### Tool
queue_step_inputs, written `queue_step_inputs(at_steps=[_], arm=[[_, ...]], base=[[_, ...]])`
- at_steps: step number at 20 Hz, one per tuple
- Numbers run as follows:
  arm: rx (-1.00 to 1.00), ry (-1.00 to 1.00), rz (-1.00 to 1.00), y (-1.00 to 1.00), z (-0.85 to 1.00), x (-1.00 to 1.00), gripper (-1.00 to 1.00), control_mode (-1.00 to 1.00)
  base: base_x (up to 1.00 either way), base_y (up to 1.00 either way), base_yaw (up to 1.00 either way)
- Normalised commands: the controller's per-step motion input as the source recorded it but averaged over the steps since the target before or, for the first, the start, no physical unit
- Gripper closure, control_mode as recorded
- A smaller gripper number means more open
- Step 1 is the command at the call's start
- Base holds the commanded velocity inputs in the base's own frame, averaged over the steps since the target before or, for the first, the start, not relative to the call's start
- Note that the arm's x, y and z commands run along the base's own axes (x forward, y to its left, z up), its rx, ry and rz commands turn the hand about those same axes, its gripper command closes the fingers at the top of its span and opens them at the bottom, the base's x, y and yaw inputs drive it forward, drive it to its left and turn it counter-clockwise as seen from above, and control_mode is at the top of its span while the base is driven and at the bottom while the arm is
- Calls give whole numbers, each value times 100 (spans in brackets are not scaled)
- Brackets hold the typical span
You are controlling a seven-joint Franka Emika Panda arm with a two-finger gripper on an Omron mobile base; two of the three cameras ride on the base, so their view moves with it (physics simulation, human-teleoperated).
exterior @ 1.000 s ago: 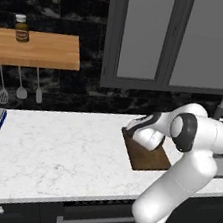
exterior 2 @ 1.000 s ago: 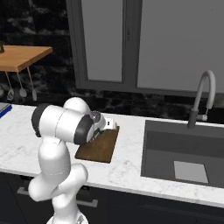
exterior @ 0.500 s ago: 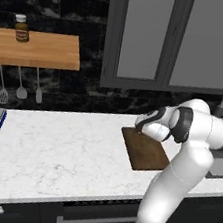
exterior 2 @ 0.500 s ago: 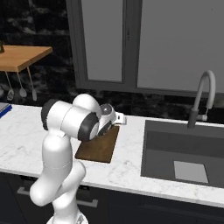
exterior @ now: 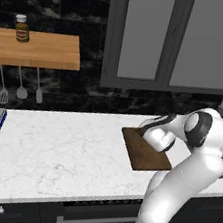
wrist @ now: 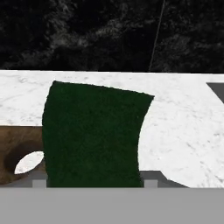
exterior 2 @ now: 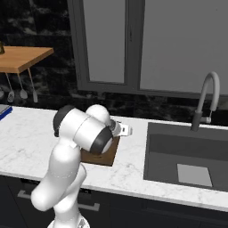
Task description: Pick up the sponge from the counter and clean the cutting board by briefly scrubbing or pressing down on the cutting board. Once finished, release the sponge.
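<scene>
The two-finger gripper [exterior: 144,127] was largely hidden behind the white forearm in the left base view, and in the right base view only its pale end [exterior 2: 124,130] projected past the elbow. The small rectangular sponge with the dark green scrubbing top [wrist: 92,135] was seen in the hand view, its lower edge hidden behind the grey gripper body and its yellow-green body hidden beneath the top. The fingertips [wrist: 149,179] were barely visible at either lower corner of the sponge, so the jaws were taken to be clamped on it, though contact itself could not be made out. The sponge's long axis ran away from the hand toward the black backsplash. It was held above the far edge of the flat dark brown wooden cutting board [exterior: 144,152], whose handle hole showed at the lower left of the hand view, on the white marble counter [exterior: 62,149]. Compared with half a second earlier, the arm had been lowered and folded closer over the board.
</scene>
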Motion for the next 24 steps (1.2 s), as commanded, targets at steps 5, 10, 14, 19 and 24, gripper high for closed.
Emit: queue_step_inputs(at_steps=[5, 10, 14, 19, 24], arm=[[0, 0, 0, 1, -8, -99, 100, -100], [0, 10, 0, 2, 46, -76, 100, -100], [0, 21, 0, 0, 86, -63, 100, -100], [-4, 33, 0, 0, 89, -79, 100, -100], [-13, 53, 9, 35, 38, -99, 100, -100]], base=[[0, 0, 0], [0, 0, 0], [0, 0, 0], [0, 0, 0], [0, 0, 0]])
